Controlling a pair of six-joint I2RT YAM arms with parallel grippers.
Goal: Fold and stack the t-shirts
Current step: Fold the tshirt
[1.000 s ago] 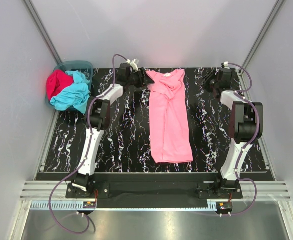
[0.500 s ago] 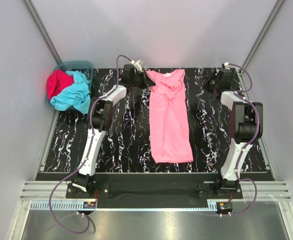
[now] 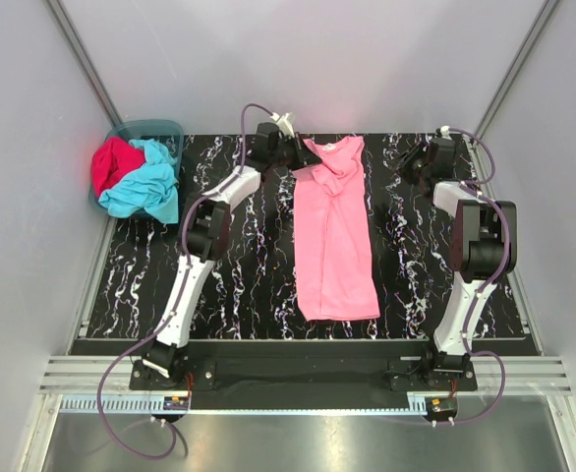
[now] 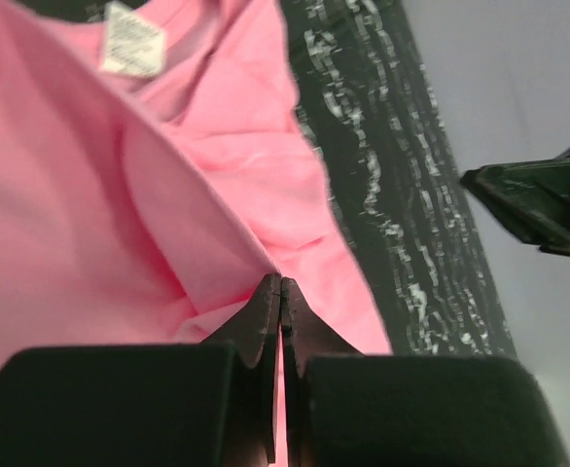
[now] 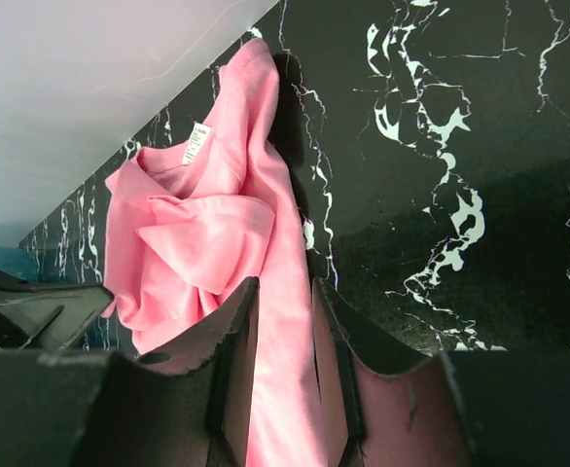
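left arm's got the pink tee by the shoulder

top view: the pink t-shirt lies mid-table, long axis near-to-far, collar at the far end. the left gripper is at its far-left shoulder, so that arm's the nearer one. the right gripper sits well apart on the far right.

left wrist: jaws pinched shut on a pink fold, neck label beyond.

right wrist: jaws parted, holding nothing. the tee lies to its left, rumpled round the collar.

Black marbled table: pink t-shirt lengthwise, centre; basket far-left corner.
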